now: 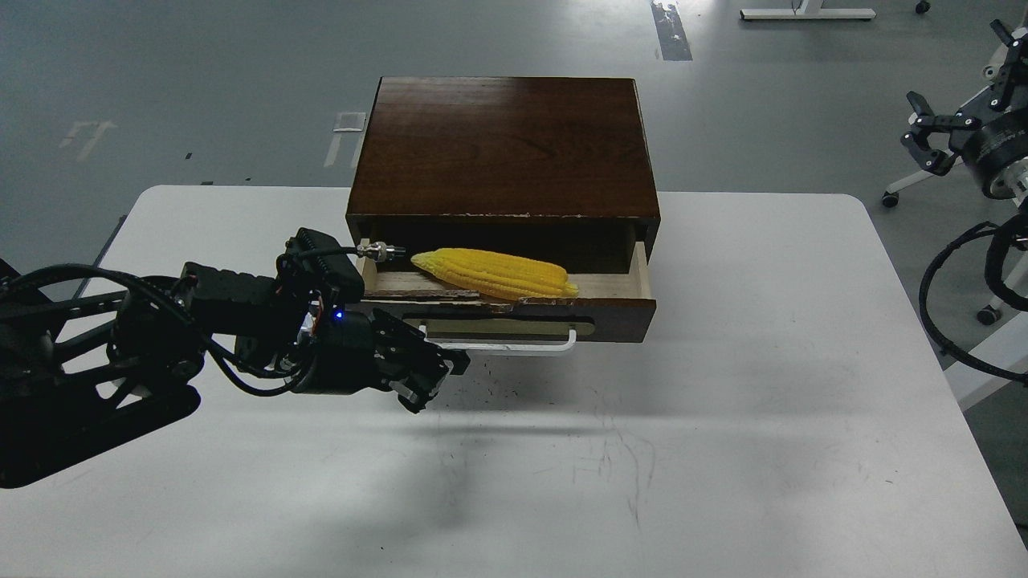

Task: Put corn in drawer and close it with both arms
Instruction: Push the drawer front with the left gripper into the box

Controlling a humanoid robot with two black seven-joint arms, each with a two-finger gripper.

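Observation:
The corn (495, 274) lies in the pulled-out drawer (618, 319), tapered end to the left, its right end resting on the chipped top edge of the drawer front. The drawer's white bar handle (522, 348) faces me. My left gripper (436, 380) hovers low over the table just in front of the handle's left end, its fingers closed and empty. My right gripper (920, 135) is far off at the right edge, raised beside the table, its claws apart and empty.
The dark brown cabinet (502, 144) that holds the drawer stands at the far middle of the white table (723, 417). A cable plug (377, 250) on my left arm sits by the drawer's left corner. Chair wheels and floor lie beyond the right edge.

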